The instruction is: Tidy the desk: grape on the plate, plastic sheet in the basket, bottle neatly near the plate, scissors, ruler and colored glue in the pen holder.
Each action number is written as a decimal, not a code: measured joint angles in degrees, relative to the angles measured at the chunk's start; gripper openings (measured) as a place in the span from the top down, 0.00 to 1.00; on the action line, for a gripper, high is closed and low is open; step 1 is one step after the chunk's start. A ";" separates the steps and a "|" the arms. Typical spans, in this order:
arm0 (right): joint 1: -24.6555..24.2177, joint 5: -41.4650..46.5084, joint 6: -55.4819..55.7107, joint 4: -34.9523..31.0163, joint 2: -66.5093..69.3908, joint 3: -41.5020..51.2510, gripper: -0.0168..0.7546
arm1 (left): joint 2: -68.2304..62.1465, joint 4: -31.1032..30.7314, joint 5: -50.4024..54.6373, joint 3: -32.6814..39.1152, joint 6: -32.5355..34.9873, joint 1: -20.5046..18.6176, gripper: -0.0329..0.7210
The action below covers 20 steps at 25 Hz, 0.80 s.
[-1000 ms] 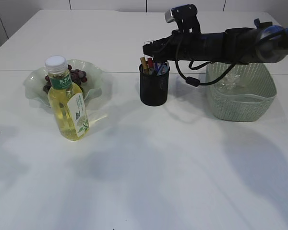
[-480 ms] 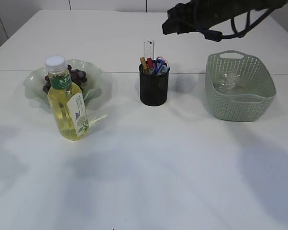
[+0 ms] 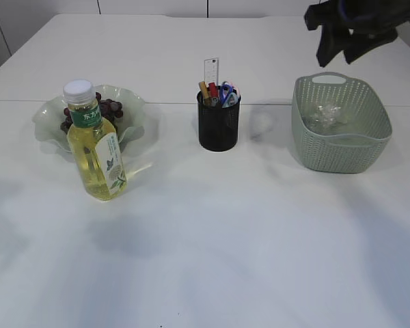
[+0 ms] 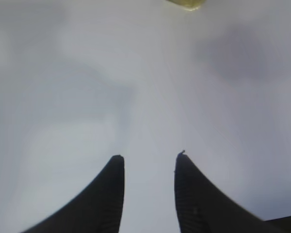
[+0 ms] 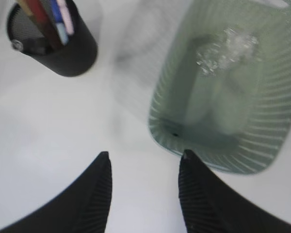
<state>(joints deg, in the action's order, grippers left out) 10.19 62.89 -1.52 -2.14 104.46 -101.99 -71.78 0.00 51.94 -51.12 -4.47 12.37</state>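
Note:
Dark grapes (image 3: 110,107) lie on the pale green wavy plate (image 3: 133,102) at the left. A yellow-green bottle (image 3: 96,147) with a white cap stands just in front of the plate. The black mesh pen holder (image 3: 219,126) holds a ruler (image 3: 211,70), scissors (image 3: 228,90) and colored sticks; it also shows in the right wrist view (image 5: 63,46). The crumpled plastic sheet (image 3: 326,115) lies in the green basket (image 3: 342,150), also in the right wrist view (image 5: 227,48). My right gripper (image 5: 144,156) is open and empty, high above the basket (image 5: 262,145). My left gripper (image 4: 148,156) is open and empty over bare table.
The white table extends all around the objects. The right arm (image 3: 352,27) hangs at the top right above the basket. A bit of the bottle (image 4: 185,4) shows at the top edge of the left wrist view.
The right arm has pulled away from above the pen holder, rising and swinging right to above the basket. The ruler now stands in the pen holder. The left gripper has left the exterior view.

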 joint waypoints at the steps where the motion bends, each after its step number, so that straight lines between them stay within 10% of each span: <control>1: 0.00 1.85 0.79 2.14 -0.51 0.00 0.50 | 0.00 -1.53 0.26 0.00 0.00 0.00 0.61; 20: 0.00 3.78 5.54 4.90 -32.67 32.02 0.50 | 17.51 -3.51 8.82 0.00 -3.94 0.00 0.60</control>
<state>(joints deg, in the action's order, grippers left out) 10.19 66.67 4.02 2.77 71.79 -69.97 -54.27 -3.51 60.77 -51.12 -8.42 12.37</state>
